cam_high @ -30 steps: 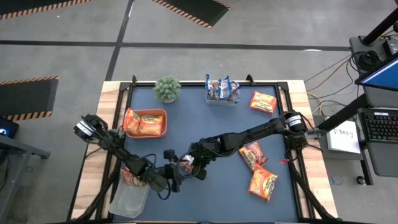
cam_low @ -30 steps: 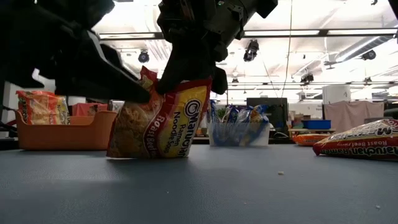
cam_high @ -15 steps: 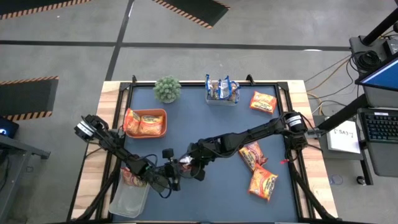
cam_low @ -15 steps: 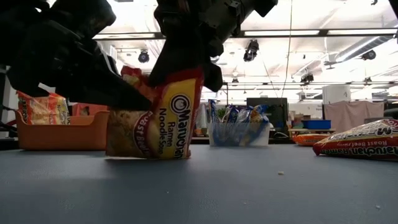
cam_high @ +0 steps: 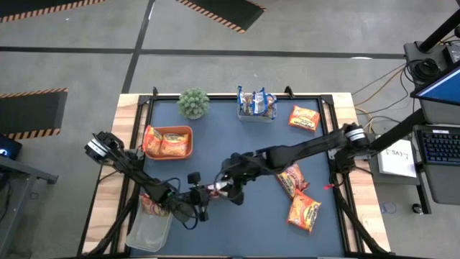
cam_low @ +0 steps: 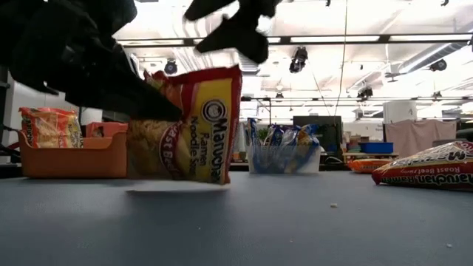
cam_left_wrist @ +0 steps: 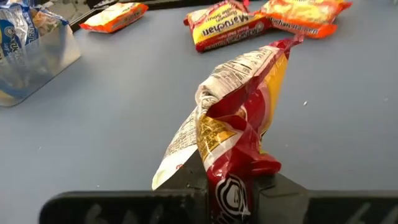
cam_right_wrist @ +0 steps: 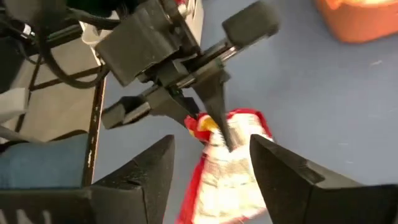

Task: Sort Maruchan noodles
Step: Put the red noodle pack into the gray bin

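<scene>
One Maruchan noodles packet (cam_low: 188, 125), red and yellow, stands on edge near the table's front left. My left gripper (cam_left_wrist: 233, 177) is shut on it. My right gripper (cam_right_wrist: 211, 168) hovers open just above the packet (cam_right_wrist: 227, 168), a finger on either side and touching nothing; the low view shows it clear of the packet's top (cam_low: 233, 29). Three more packets lie flat on the right half (cam_high: 292, 178) (cam_high: 304, 211) (cam_high: 304, 117). My left gripper pinches the packet's crumpled end (cam_left_wrist: 239, 165) between its two fingers, coming nearly level from the table's left. The packet stands out beyond the fingers, upright on its edge. Whether its lower edge (cam_low: 177, 179) rests on the table or hangs just above it, I cannot tell.
An orange tray (cam_high: 188, 144) with packets stands at the left, a clear tub (cam_high: 256, 104) with blue packets at the far middle, a green plant (cam_high: 193, 103) beside it. Another clear tub (cam_high: 149, 229) sits at the near left corner. Bare blue mat lies in the middle.
My left gripper has shut on the packet's end. My right gripper has opened, let go of the packet's top and risen away from it. The packet has turned from leaning to upright.
</scene>
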### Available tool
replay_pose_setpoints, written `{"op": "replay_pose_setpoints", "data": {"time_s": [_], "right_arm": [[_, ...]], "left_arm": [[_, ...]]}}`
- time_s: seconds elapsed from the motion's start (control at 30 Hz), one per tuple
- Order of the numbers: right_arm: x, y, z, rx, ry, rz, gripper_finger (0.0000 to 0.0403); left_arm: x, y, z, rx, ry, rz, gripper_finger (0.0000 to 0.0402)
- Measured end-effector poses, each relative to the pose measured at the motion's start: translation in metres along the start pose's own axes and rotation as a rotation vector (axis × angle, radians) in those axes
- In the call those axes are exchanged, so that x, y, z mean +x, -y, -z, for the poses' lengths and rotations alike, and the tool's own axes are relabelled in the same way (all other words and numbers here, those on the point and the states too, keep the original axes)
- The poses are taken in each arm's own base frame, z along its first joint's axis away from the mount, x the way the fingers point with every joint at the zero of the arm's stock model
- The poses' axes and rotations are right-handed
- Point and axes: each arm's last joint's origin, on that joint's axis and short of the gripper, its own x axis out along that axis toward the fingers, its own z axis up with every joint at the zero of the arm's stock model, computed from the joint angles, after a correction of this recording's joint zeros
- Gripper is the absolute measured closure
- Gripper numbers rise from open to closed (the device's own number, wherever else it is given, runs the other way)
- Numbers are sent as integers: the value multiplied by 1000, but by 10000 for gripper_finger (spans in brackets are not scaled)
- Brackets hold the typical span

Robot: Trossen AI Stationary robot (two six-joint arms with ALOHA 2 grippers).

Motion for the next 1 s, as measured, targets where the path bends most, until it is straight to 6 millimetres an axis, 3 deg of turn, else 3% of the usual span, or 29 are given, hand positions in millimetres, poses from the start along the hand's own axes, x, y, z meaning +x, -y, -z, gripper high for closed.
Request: {"op": "replay_pose_setpoints", "data": {"time_s": [0.2, 0.47, 0.7, 0.87, 1.0], "right_arm": [[-54, -17, 0, -89, 61, 91, 198], [-105, -28, 25, -145, 175, 214, 197], [-110, -20, 51, -139, 258, 236, 197], [-100, -11, 67, -137, 317, 210, 197], [-93, -5, 74, -136, 330, 211, 197]], "left_arm": [[-18, 0, -20, -37, 58, 57, 395], [-63, -10, -65, -113, 163, 260, 396], [-110, -34, -93, -312, 140, 521, 397], [-135, -53, -91, -498, -76, 675, 397], [-152, -64, -86, -590, -203, 704, 397]]}}
